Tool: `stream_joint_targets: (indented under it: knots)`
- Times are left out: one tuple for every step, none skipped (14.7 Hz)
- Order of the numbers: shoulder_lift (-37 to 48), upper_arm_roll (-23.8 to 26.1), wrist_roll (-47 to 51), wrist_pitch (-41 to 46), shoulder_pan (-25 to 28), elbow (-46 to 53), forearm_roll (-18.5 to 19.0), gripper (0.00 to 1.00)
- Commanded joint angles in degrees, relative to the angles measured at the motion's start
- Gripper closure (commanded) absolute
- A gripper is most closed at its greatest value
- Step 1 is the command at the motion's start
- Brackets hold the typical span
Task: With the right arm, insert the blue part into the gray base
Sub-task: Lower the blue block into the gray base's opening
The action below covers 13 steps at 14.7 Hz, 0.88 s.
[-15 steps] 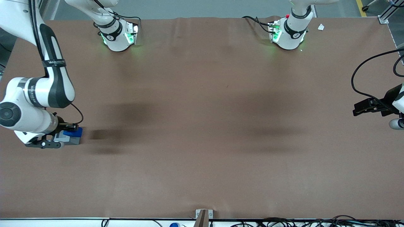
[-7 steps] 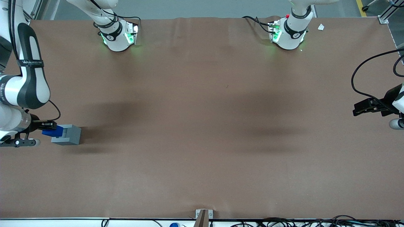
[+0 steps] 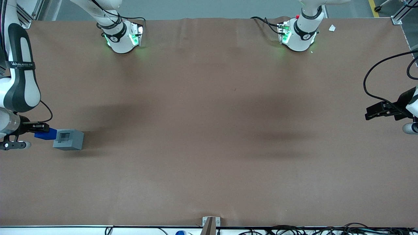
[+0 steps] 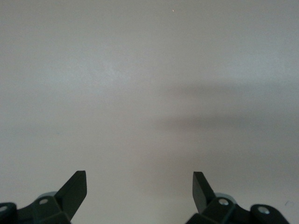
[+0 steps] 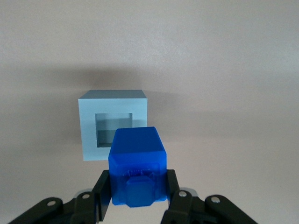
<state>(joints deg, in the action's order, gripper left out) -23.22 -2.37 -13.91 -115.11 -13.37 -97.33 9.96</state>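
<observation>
Front view: brown table (image 3: pixel 209 130), gray base (image 3: pixel 68 139), end effector (image 3: pixel 40 130) clamping blue part (image 3: pixel 45 134).

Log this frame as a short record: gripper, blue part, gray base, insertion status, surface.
gripper: right arm's gripper at the working arm's end of the table, beside the gray base, jaws shut on the blue part
blue part: blue part held clear of the table, off to the side of the base in the front view, not above the recess
gray base: gray base on the table, its square recess empty
insertion status: not yet done
surface: brown table
</observation>
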Motion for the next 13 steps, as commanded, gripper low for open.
stream_joint_targets:
  knots:
    - [-0.2, 1.1, -0.6, 0.2, -0.9, 0.4, -3.7, 1.0]
    - [-0.2, 1.1, -0.6, 0.1, -0.8, 0.0, -4.7, 1.0]
    - [-0.2, 1.1, -0.5, 0.1, -0.8, -0.1, -4.8, 1.0]
    - [-0.4, 1.1, -0.5, 0.0, -0.8, 0.0, -4.8, 1.0]
    - [-0.7, 1.1, -0.4, -0.3, -0.8, 0.0, -4.9, 1.0]
    - [-0.9, 1.1, -0.1, -1.0, -0.8, 0.0, -4.9, 1.0]
    - [-1.4, 1.1, -0.1, -1.6, -0.8, -0.1, -4.9, 1.0]
    - [-1.7, 1.1, -0.1, -1.8, -0.8, 0.0, -4.9, 1.0]
    - [-2.0, 1.1, -0.1, -2.0, -0.9, -0.1, -4.8, 1.0]
    - [-2.4, 1.1, -0.1, -2.3, -0.9, -0.1, -4.8, 1.0]
    - [-2.6, 1.1, -0.1, -2.5, -0.9, -0.1, -4.8, 1.0]
    - [-2.8, 1.1, -0.1, -2.4, -0.9, -0.1, -4.8, 1.0]
    - [-2.8, 1.1, -0.1, -2.4, -0.9, -0.1, -4.8, 1.0]
